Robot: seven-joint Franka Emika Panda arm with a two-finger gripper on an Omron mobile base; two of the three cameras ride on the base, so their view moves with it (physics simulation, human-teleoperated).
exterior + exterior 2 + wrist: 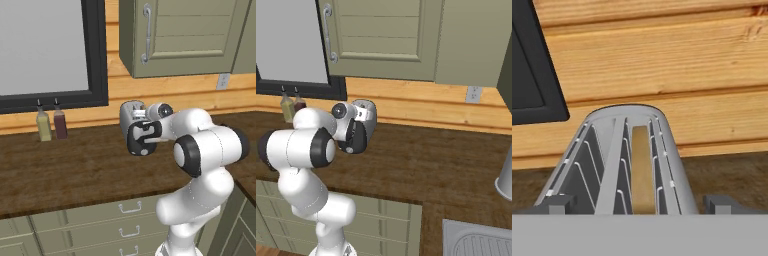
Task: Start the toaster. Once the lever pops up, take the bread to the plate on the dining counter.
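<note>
While my arm reaches forward over the dark wooden table (75, 170), my claw (639, 205) hangs just above the near end of the toaster (619, 160). Its two dark fingertips (554, 204) stand wide apart, one on each side of the toaster, and they hold nothing. From the hand camera I look along the top of the toaster: it has two long slots with wire guides. One tan slice, the bread (642, 170), stands inside the right slot, and its upper edge sits low between the guides. The other slot looks dark.

From the left base camera, the toaster (131, 114) stands on the table near the far wooden wall, and my hand covers most of its near side. I cannot see the lever from any camera, so I cannot tell if it is up or down. To the left of the toaster, well apart from it, two small bottles (52, 124) stand side by side under the dark window frame (97, 55). From the right base camera, the toaster (367, 117) is just behind my hand, and a grey sink (476, 240) lies at the near right.
</note>
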